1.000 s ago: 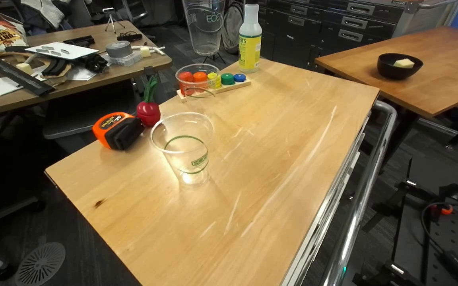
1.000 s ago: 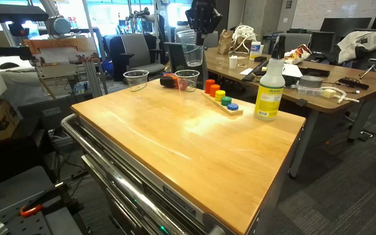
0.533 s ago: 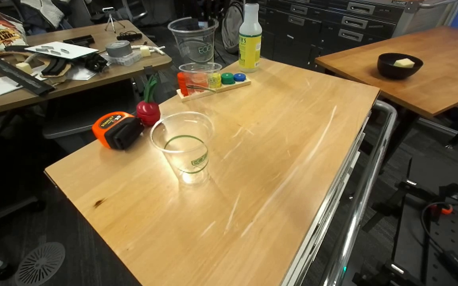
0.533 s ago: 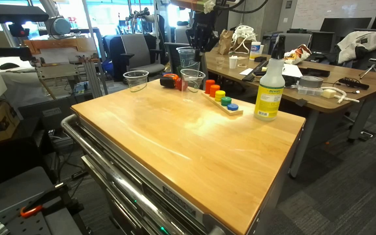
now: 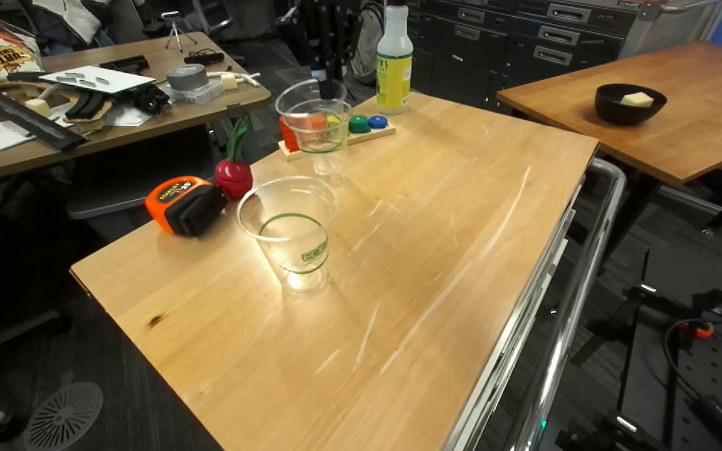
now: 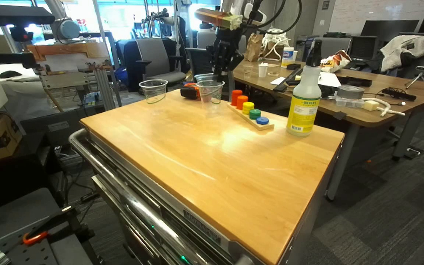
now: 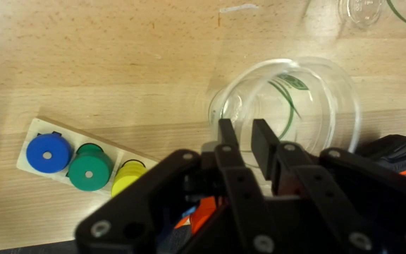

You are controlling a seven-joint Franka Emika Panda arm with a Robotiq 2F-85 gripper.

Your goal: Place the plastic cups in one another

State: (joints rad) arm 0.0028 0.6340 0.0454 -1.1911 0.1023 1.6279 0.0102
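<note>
Three clear plastic cups show. The nearest cup point(image 5: 292, 250) stands upright; its base edges into the wrist view point(image 7: 363, 10). The middle cup point(image 5: 324, 150) stands by the colored toy and also shows in an exterior view point(image 6: 211, 95). The upper cup point(image 5: 298, 100) overlaps it, its rim slightly higher and tilted; this rim shows in an exterior view point(image 6: 204, 77). I cannot tell how deep it sits inside. My gripper point(image 7: 242, 127) points down at the upper cup's edge, where a rim seems to pass between its separated fingers point(image 6: 219, 76).
A colored peg toy point(image 5: 361, 125) and yellow-labelled spray bottle point(image 5: 394, 75) stand at the table's far side. A red radish toy point(image 5: 234, 179) and orange tape measure point(image 5: 185, 207) lie near the left edge. A metal rail point(image 5: 586, 269) runs along the right side.
My gripper has come down with the upper cup, from above the middle cup to overlapping it. The middle cup has shifted or tilted a little. The nearest cup has not moved.
</note>
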